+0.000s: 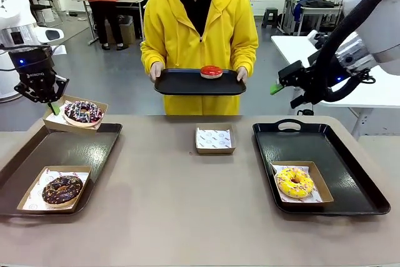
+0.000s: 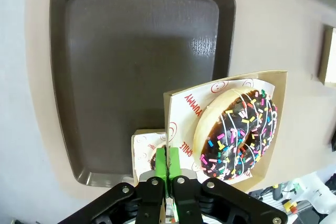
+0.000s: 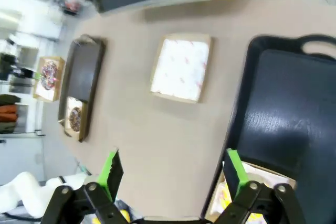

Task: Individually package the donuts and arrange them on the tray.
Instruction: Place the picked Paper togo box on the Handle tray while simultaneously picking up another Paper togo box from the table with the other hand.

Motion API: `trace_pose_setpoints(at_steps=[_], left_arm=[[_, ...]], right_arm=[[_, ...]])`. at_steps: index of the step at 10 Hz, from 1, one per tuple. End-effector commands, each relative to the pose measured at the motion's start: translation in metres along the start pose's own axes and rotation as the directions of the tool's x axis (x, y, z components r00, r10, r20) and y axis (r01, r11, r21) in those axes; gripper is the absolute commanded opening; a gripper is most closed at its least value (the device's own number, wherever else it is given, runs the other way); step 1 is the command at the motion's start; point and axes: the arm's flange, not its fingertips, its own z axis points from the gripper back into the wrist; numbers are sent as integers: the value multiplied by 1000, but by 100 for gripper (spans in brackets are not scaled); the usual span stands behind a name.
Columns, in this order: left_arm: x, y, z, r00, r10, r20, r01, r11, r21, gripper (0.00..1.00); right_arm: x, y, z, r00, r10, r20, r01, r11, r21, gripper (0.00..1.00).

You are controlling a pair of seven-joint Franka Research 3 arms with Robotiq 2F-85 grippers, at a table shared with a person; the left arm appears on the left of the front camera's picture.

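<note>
Glossy sprinkled donut [image 2: 237, 135]; cardboard box [image 2: 273, 129]

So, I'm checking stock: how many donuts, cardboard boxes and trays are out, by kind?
Donuts: 4 (dark sprinkled donut, brown donut, yellow donut, red donut)
Cardboard boxes: 4
Trays: 3 (left tray, right tray, person's tray)
Total: 11

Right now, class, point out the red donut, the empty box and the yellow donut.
red donut [image 1: 211, 73], front view, glazed top.
empty box [image 1: 214, 139], front view, paper lining.
yellow donut [image 1: 305, 184], front view, sprinkled ring.
</note>
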Motion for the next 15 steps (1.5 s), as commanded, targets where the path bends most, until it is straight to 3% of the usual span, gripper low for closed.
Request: trace_pose_setpoints(at_steps=[1,4,7,8,11,15], left_arm=[[19,16,-18,997,-69,32,70,997,-16,1],[42,32,-52,990,-133,34,133,991,16,1],[37,39,-66,983,-180,23,180,984,8,1],[43,31,-67,989,-144,16,144,989,19,1],[43,31,-67,989,-144,16,144,989,19,1],[43,31,-67,989,-144,16,144,989,19,1]], right_arm=[[24,44,-37,990,42,-136,-68,978,-199,100],[59,92,-108,975,8,-224,-85,937,-340,100],[88,107,-171,978,-41,-203,-67,864,-499,100],[98,106,-188,981,-46,-188,-67,831,-553,100],[104,81,-222,990,-75,-122,-6,829,-559,100],[92,59,-230,990,-72,-122,1,866,-500,100]])
